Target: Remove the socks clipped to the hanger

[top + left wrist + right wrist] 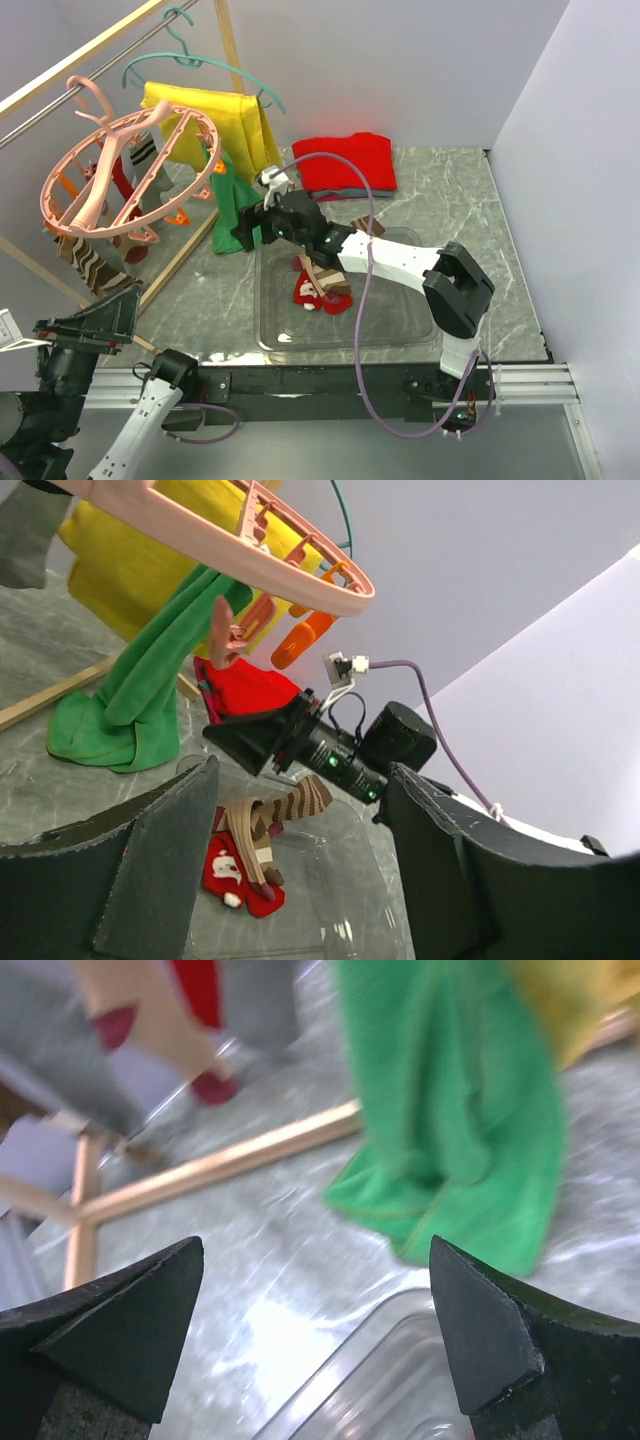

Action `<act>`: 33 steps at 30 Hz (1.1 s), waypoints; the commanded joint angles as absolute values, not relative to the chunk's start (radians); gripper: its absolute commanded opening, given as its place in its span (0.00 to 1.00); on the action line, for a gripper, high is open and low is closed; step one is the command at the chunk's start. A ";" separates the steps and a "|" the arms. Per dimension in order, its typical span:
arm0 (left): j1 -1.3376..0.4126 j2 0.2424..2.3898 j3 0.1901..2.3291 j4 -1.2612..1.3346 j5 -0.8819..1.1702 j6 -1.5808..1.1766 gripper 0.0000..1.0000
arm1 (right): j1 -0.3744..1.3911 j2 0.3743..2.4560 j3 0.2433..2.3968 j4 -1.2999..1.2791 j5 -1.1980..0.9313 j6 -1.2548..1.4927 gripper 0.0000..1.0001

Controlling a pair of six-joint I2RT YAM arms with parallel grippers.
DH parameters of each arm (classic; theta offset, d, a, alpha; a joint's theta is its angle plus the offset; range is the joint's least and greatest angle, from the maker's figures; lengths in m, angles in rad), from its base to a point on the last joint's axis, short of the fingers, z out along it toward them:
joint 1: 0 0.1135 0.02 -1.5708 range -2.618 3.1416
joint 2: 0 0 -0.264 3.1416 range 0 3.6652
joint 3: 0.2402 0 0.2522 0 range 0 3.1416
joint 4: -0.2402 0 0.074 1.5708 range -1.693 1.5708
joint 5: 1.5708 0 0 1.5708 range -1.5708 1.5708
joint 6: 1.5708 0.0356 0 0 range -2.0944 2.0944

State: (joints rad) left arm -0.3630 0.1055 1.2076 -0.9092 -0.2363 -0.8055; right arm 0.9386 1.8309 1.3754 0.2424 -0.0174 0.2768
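Top external: right arm (395,262) reaches low and leftward from its base, across the clear plastic bin (400,335). Its white forearm link is near horizontal and the wrist is past the bin's far-left corner. Right gripper (243,228) sits just beside the draped green cloth (228,195). Right wrist view is blurred but shows both black wedge fingers (110,1330) spread wide with nothing between them, so it's released.

Left arm (150,400) is tucked at the near-left table edge, with the left gripper (95,318) pointing up toward the rack. Left wrist view: jaws wide apart, empty.

Hanger (130,165) is a rigid pink plastic ring with spokes, tilted and suspended at the left inside the wooden rack (180,258). Small smooth clips line its rim, including an orange clip (300,640).

Clipped socks (125,200) hang under the ring:
- a brown wavy-striped one lowest
- a red one
- grey ones mid-ring

Loose socks (320,285) lie limp in the bin: a red sock with a white figure, and a tan-striped sock lying across it.

Tabletop (450,200) is grey veined marble.
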 commanded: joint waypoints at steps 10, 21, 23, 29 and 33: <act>-0.357 0.205 1.224 -0.681 -0.327 -0.804 0.75 | 1.017 1.655 1.246 0.446 -0.224 0.341 0.94; -0.357 0.206 1.259 -0.686 -0.341 -0.828 0.75 | 1.129 1.631 1.362 0.611 -0.276 0.244 0.93; -0.357 0.190 1.258 -0.713 -0.348 -0.830 0.75 | 1.131 1.661 1.400 0.601 -0.297 0.248 0.92; -0.357 0.143 1.279 -0.775 -0.380 -0.838 0.75 | 1.132 1.753 1.515 0.634 -0.342 0.311 0.91; -0.357 0.126 1.295 -0.798 -0.387 -0.834 0.75 | 1.132 1.825 1.630 0.620 -0.356 0.336 0.91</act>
